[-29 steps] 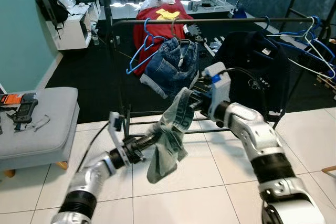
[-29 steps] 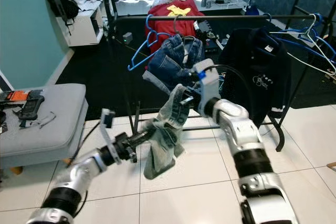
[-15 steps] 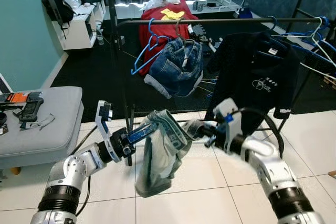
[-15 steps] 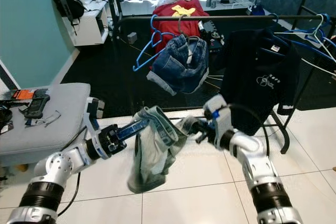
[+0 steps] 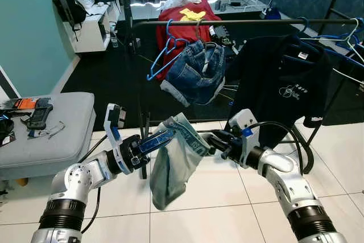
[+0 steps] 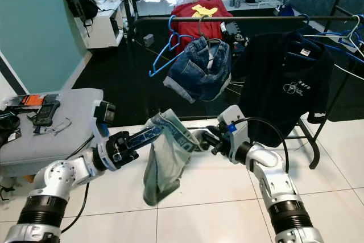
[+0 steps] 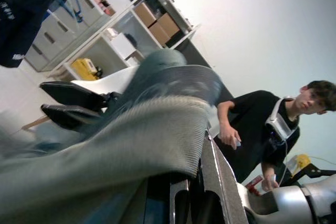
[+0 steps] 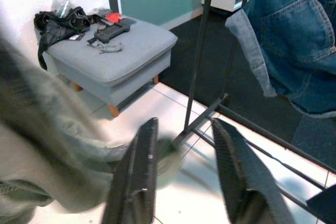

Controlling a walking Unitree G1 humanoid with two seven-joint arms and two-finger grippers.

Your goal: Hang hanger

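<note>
**Pale jeans held by the left claw, short of the rail**

While the garment is hanging low in front of the robot, the light-wash jeans point(image 5: 173, 166) are drooping at about six o'clock from the dark rail point(image 5: 239, 22), well below it and over the white tiled floor point(image 5: 216, 209). The left claw point(image 5: 162, 138) is coming in from eight o'clock with its fingers closed on the waistband; something blue shows along those fingers, possibly the hanger, though I cannot tell for sure. The right claw point(image 5: 211, 140) is reaching in from three o'clock, touching the other end of the waistband; in the right wrist view its fingers point(image 8: 140, 171) are standing apart with cloth blurred just beside them, so it is looking open rather than pinching.

Up on the rail, a pair of dark denim shorts point(image 5: 193, 72) is hanging at twelve o'clock, with an empty blue hanger point(image 5: 162, 49) at eleven and a black shirt point(image 5: 284, 81) at two. A grey ottoman point(image 5: 51, 126) carrying small items is sitting at nine o'clock.

The risk, as I judge it: with only one claw truly gripping, the weight of the jeans may be dragging the waistband off as the left arm is lifting. The hook could also be snagging the shorts or the empty hanger, since the free stretch of rail is narrow.
</note>
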